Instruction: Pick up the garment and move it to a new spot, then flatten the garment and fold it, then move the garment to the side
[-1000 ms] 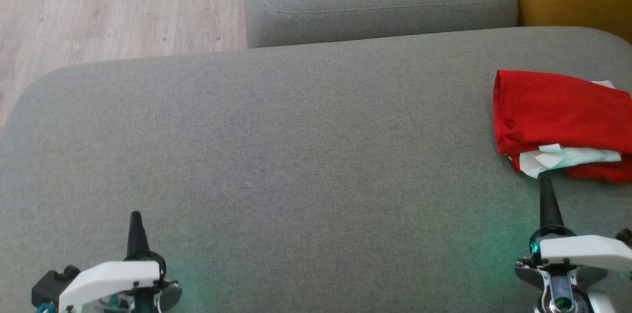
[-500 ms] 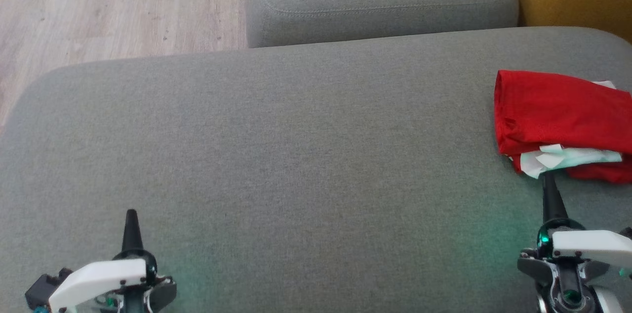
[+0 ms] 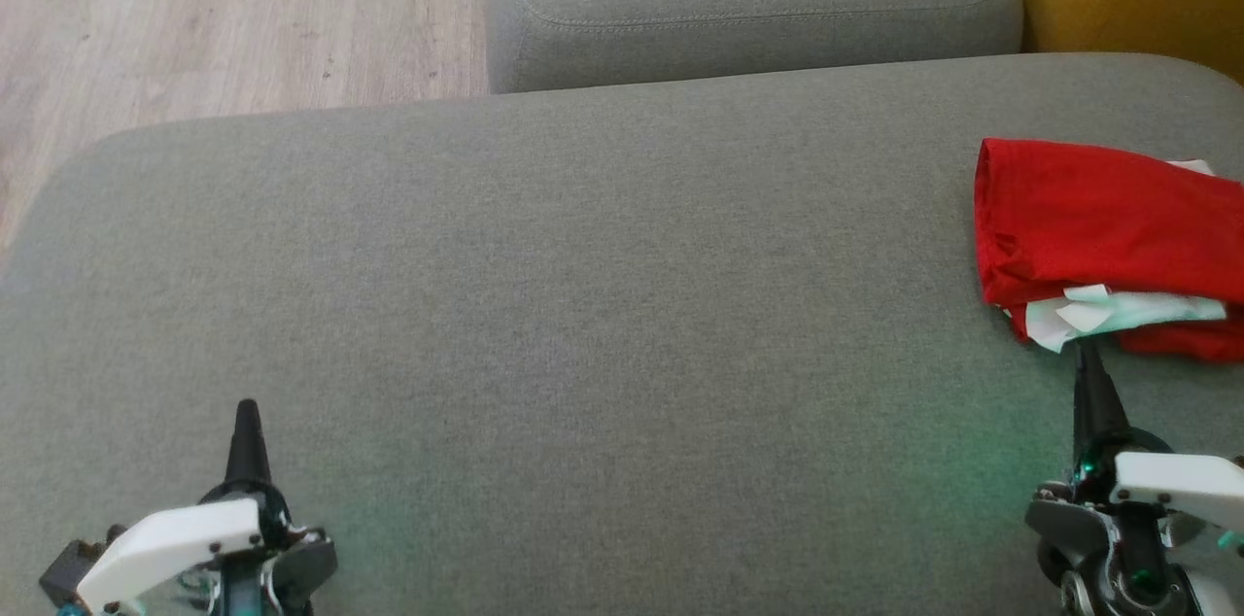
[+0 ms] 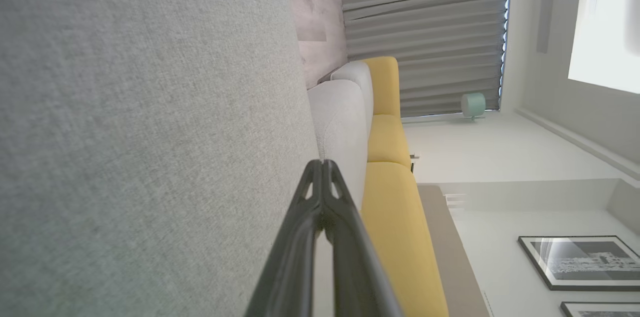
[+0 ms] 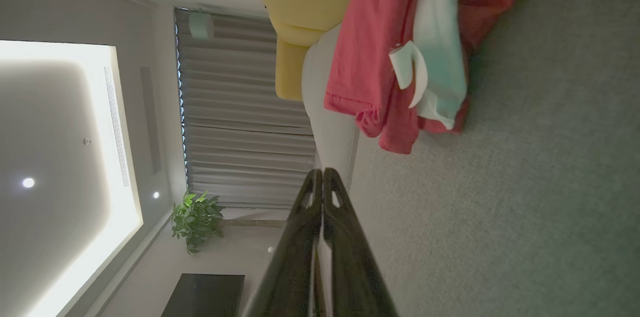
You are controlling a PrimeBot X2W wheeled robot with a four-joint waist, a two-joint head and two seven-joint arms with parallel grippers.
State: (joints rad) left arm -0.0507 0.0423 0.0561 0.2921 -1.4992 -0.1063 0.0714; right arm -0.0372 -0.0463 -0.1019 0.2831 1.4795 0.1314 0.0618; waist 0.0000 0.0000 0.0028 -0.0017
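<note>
Garment = red bundle w/ a white layer poking out at its near edge. It lies on the grey seat, its right side cut off by the frame. It's gathered into a compact, roughly rectangular stack. R wrist view shows several layers w/ hems not lined up, so a loose fold rather than a crisp one. R end effector is just short of garment's near edge, tip aimed at the white layer. R wrist view shows a strip of seat btwn tip & cloth, so near but apart. Its fingers are pressed together, clenched on nothing. L end effector is well away from garment, toward the other end of the seat. It's also clenched & empty, tips meeting in L wrist view. Step in hand, judgement only: scene fits 2 stages. Either garment is a bundle waiting for pickup w/ R arm closing in, or it's folded & parked at the side w/ R arm done. Pics don't settle which, so no firm call on the next move. Either way, R fingers would have to part before any grip. The layers look loose enough that a shallow pinch on the white layer alone would prob. peel the stack apart.
</note>
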